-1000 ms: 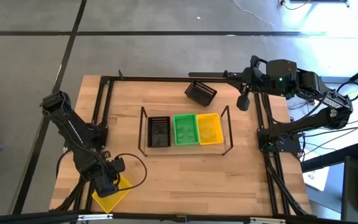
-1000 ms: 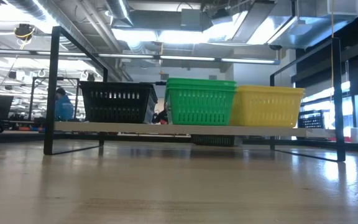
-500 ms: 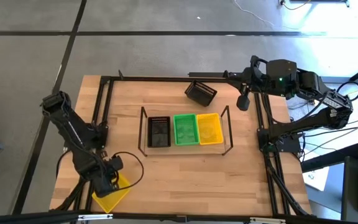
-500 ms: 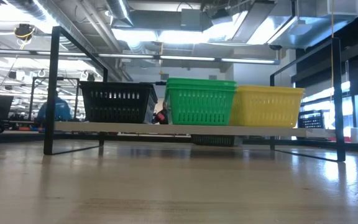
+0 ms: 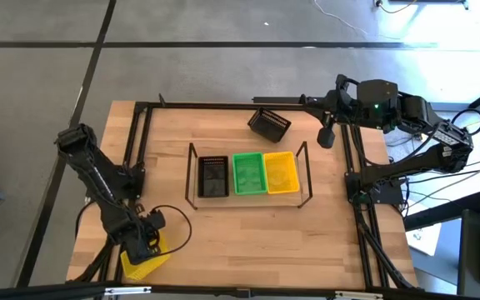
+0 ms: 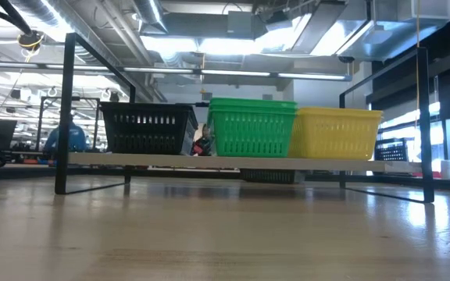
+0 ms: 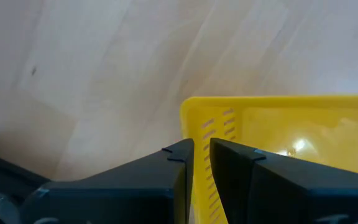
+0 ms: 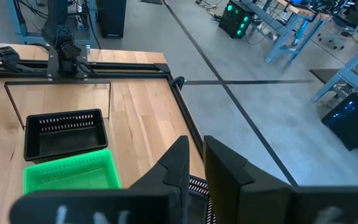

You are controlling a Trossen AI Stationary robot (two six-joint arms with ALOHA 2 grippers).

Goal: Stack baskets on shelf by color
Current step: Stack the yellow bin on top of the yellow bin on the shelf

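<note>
The left gripper [image 7: 201, 152] sits low at the table's near-left corner, its two dark fingers [image 7: 166, 180] drawn close together with the thin wall of a loose yellow basket [image 7: 291, 134] not yet pinched between them: one finger lies outside the wall, the other inside the basket, right by its corner. From above, this gripper [image 5: 147, 242] covers the upper edge of that yellow basket [image 5: 144, 265], which lies skewed on the wood close to the table's front edge.

Farther in, well apart from that corner, the shelf [image 5: 307, 179] stands in the middle of the table [image 5: 223, 242]. On it three baskets sit side by side in one row: a black basket [image 5: 213, 176], a green basket [image 5: 249, 172] a small gap away from it, and a second yellow basket [image 5: 280, 172] at the far end. In the low view the green one [image 6: 251, 126] rises a little higher than its neighbours.

Beyond the shelf, near the table's far edge, another black basket [image 5: 269, 125] lies tilted on the wood, apart from everything else.

The right gripper [image 5: 327, 136] hangs by the far-right corner of the table, near that tilted black basket but not touching it; its fingers [image 8: 179, 165] stand nearly together with only a narrow gap, and nothing is between them.
</note>
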